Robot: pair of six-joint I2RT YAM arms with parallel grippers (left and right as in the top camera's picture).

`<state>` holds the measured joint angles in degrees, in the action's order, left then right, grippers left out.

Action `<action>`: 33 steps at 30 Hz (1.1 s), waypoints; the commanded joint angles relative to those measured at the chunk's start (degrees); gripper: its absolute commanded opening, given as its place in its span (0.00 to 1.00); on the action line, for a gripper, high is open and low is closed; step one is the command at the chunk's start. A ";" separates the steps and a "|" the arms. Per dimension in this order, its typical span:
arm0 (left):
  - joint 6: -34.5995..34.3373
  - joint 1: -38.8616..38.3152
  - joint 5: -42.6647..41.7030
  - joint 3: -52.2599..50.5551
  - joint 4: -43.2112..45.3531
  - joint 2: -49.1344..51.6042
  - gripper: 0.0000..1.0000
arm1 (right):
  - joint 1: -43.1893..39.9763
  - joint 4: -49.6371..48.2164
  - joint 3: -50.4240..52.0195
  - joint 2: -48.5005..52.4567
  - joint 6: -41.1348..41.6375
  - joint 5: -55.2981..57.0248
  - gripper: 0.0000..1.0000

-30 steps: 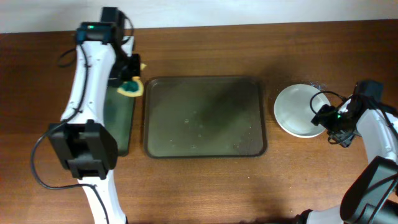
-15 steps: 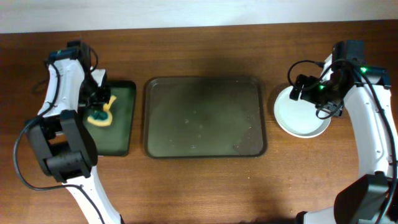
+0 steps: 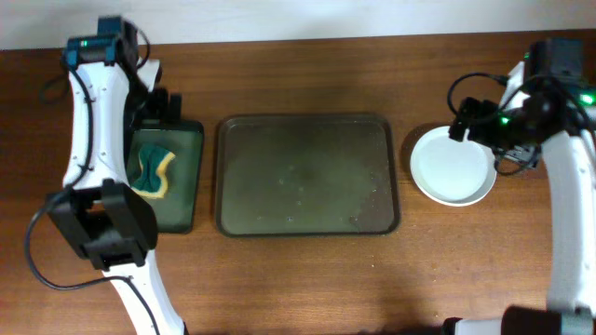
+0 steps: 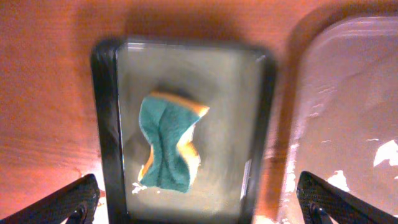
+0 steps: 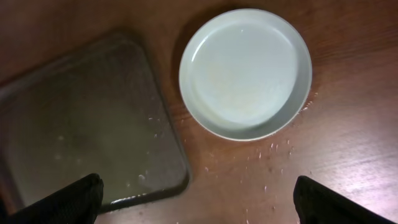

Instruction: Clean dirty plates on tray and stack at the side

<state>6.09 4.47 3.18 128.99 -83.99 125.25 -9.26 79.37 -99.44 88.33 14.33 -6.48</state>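
Observation:
The tray (image 3: 307,175) lies in the middle of the table with only small specks and droplets on it. It also shows in the left wrist view (image 4: 348,112) and the right wrist view (image 5: 81,124). A white plate (image 3: 453,166) sits on the wood to the tray's right, and its face looks clean (image 5: 245,71). Whether others lie under it I cannot tell. My right gripper (image 3: 470,119) hangs open above the plate's far edge, nothing between its jaws (image 5: 199,205). My left gripper (image 3: 160,104) is open and empty (image 4: 199,208) above the small tray's far end.
A narrow dark green tray (image 3: 186,186) lies left of the big tray. A green and yellow sponge (image 3: 152,172) rests crumpled in it (image 4: 168,143). Water droplets speckle the wood near the plate (image 5: 273,152).
My left gripper has opened and the sponge now lies loose in the small tray. My right arm has moved toward the far side. The right gripper has lifted off the plate.

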 commanded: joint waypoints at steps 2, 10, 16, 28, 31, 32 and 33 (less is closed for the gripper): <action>-2.64 -5.60 -1.01 3.30 1.33 -1.77 0.99 | 0.42 5.31 -1.90 -10.40 -0.61 3.30 0.98; -2.62 -10.49 -2.36 3.08 7.67 -1.73 0.99 | 0.42 7.65 -1.88 -29.00 -0.57 3.30 0.98; -2.62 -10.43 -2.34 3.08 7.67 -1.73 0.99 | 0.42 7.85 -1.88 -31.17 -0.57 3.30 0.98; -2.62 -10.45 -2.34 3.08 7.67 -1.73 0.99 | 9.49 -45.44 51.19 -61.70 -12.61 3.74 0.98; -2.62 -10.43 -2.34 3.08 7.67 -1.73 0.99 | 11.52 -64.41 70.75 -73.85 -12.63 4.07 0.98; -2.62 -10.43 -2.34 3.08 7.67 -1.73 0.99 | 11.72 -68.59 74.84 -76.04 -12.61 4.17 0.98; -2.62 -10.43 -2.34 3.08 7.67 -1.73 0.99 | 11.96 -72.32 78.60 -77.94 -12.61 4.17 0.98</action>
<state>3.79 -6.09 1.28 131.90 -76.34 123.74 1.67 12.67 -28.64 15.03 2.35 -2.85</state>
